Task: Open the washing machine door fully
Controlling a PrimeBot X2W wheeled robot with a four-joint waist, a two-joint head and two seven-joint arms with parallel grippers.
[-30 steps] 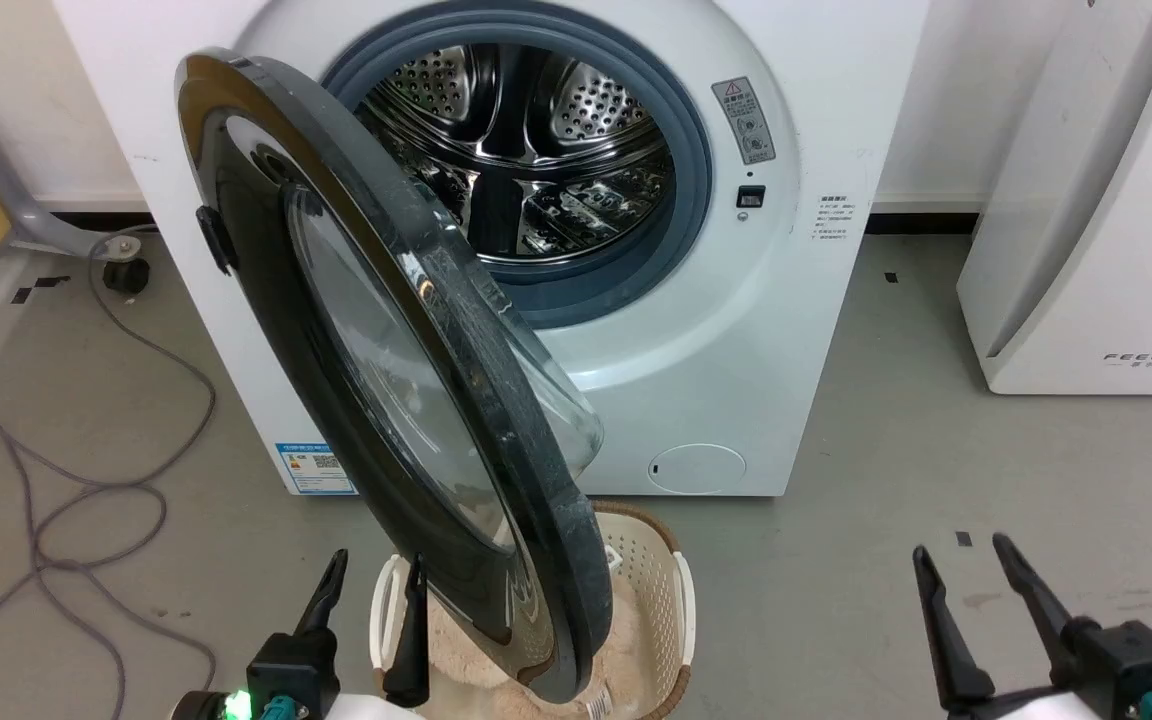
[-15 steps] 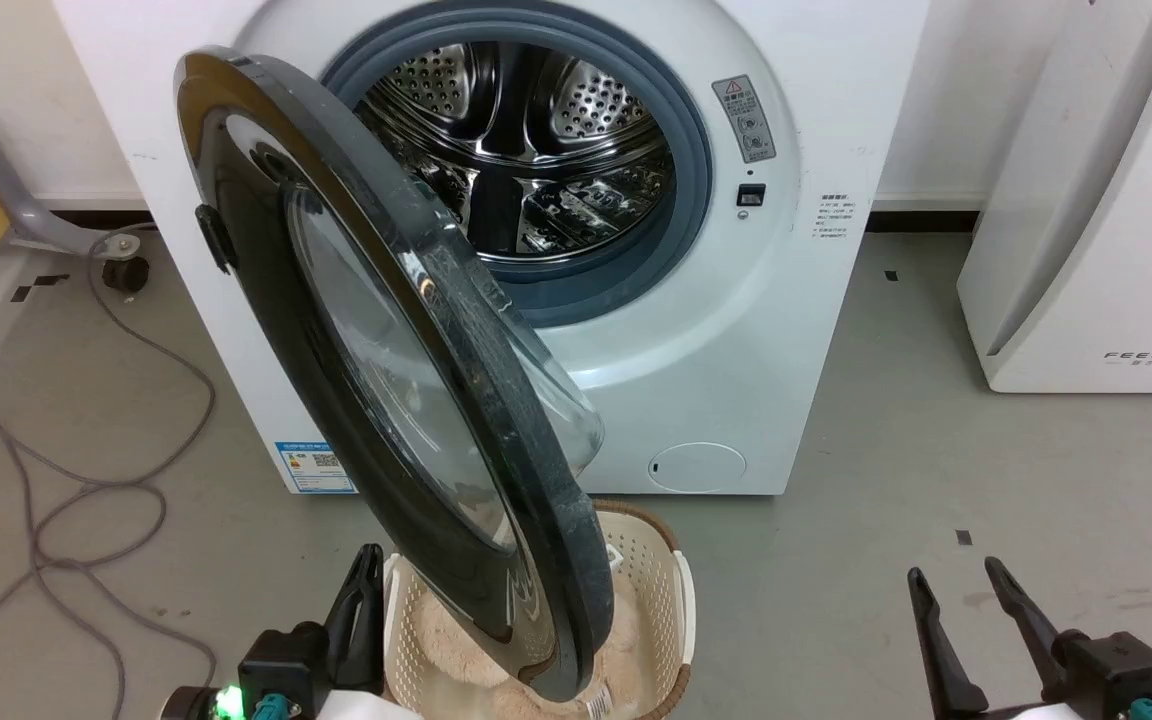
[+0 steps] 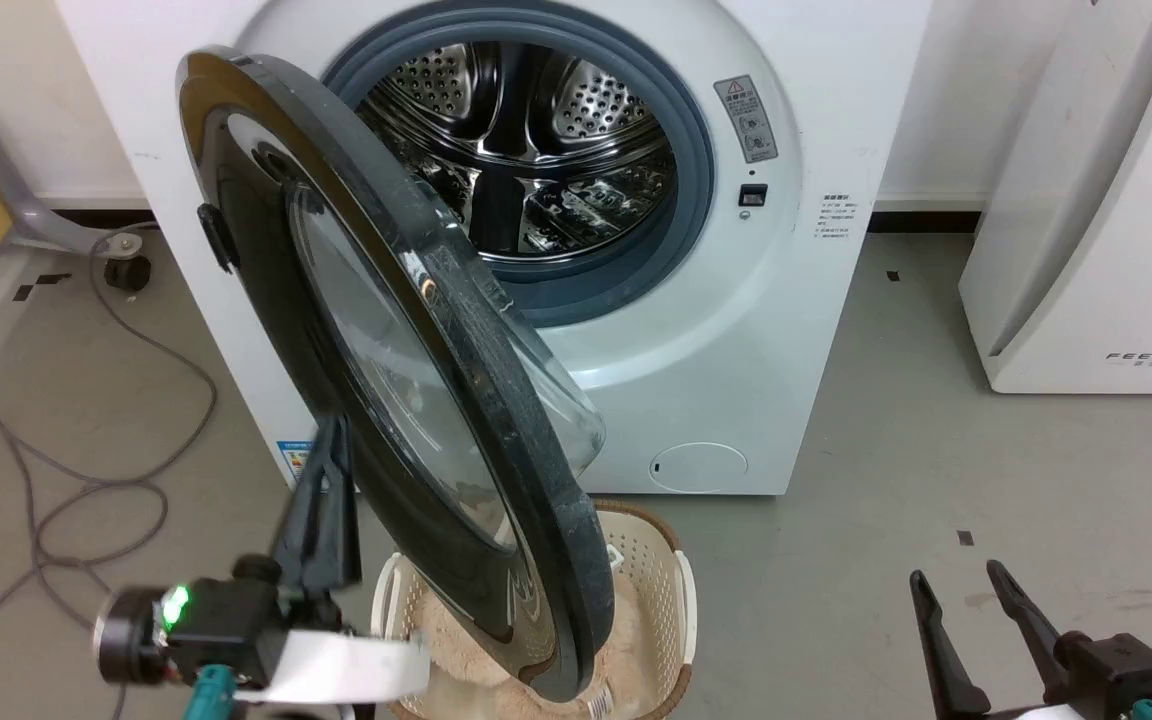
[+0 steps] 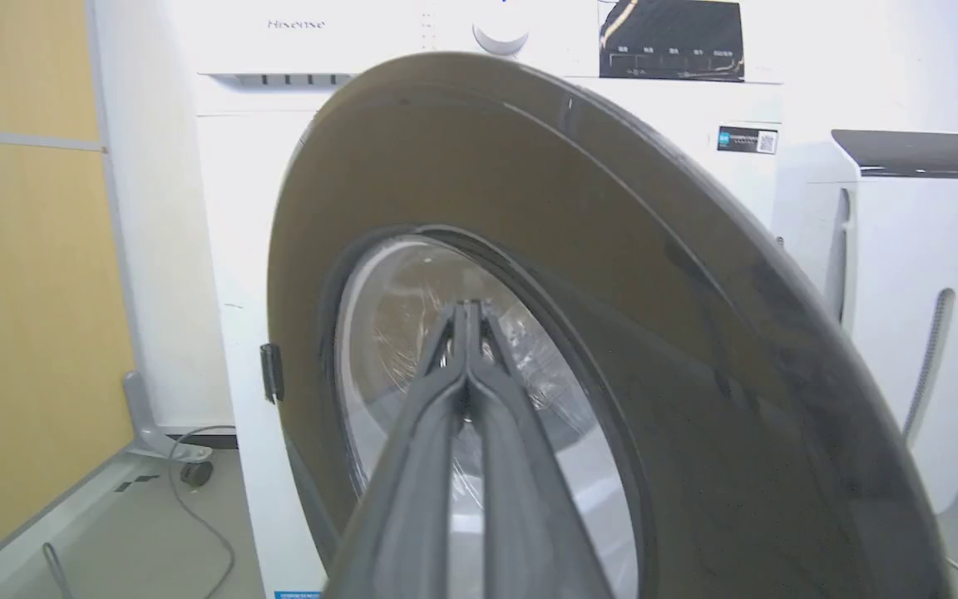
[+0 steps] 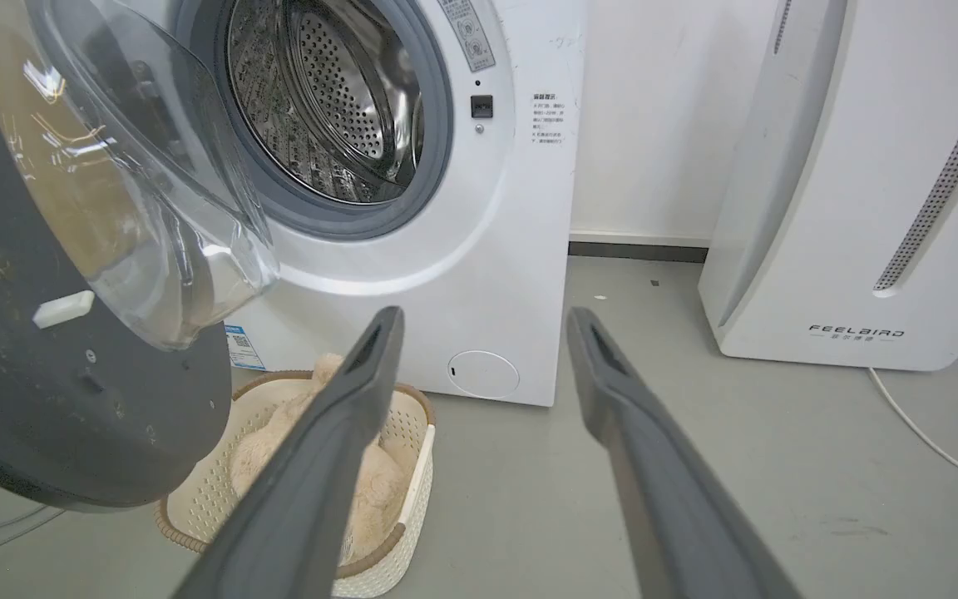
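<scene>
So the washer [image 3: 736,330] takes up most of the scene, big white front-loader against the wall, steel drum [image 3: 526,150] wide open to view with the grey gasket [image 3: 691,180] around it. The door [image 3: 396,380] hangs off its hinge on the robot's left side of the washer, swung out roughly halfway, so not fully open; its lower edge hangs over the basket [image 3: 651,580] on the floor. Off to the robot's right there's a white FEELBIRD unit [image 3: 1086,220], well apart from the washer. The basket sits just in front of the washer and has something beige and fluffy [image 5: 304,441] in it. The left gripper [image 3: 338,430] is up on the door's outer side, fingers pressed tight together with nothing between them, tips pointing at the glass; can't tell from here whether they actually touch it. The right gripper [image 3: 956,575] is low down on the robot's right with its fingers spread wide, holding nothing, well clear of the door. There's a grey cable [image 3: 34,530] looping across the floor on the left, and a little round cap [image 3: 698,467] low on the washer's front.
</scene>
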